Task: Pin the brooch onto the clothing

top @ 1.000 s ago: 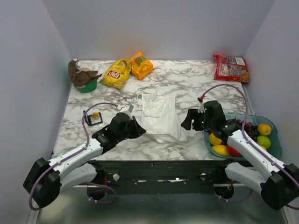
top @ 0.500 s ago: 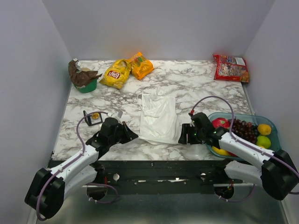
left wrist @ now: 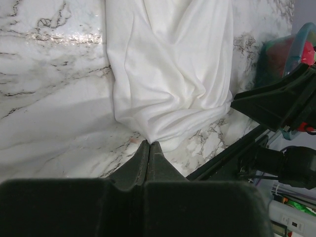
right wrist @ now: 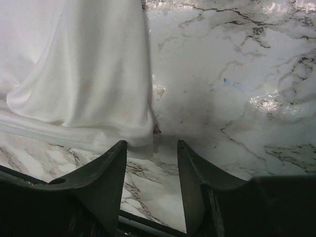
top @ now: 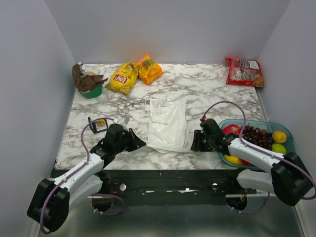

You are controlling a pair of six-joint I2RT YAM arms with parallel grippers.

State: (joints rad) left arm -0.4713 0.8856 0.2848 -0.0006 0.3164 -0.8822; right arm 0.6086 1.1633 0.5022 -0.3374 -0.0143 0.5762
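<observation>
Right now we see the white clothing [top: 168, 123] lying rumpled in the middle of the marble worktop [top: 207, 89], its hem toward the arms. Our left hand [left wrist: 148, 148] is clenched, the two fingertips pressed flat together with no gap. Those tips touch the near left corner of the fabric, and we cannot tell whether any cloth is caught between them. Our right hand [right wrist: 150, 148] is released, its fingers spread apart and low over the worktop. The near right corner of the hem lies just ahead of the gap, closest to the finger on the left of the wrist view. The brooch [top: 100, 122], a tiny gold disc, sits inside a small black square frame [top: 92, 126] on the left part of the worktop, just beyond the left arm and well apart from the clothing. At the right edge a blue-green tray [top: 292, 157] holds lemons, grapes and other fruit beside the right arm. Along the far side we see a yellow snack bag [top: 122, 78], a red bag [top: 244, 71] and a green bowl [top: 90, 88].
</observation>
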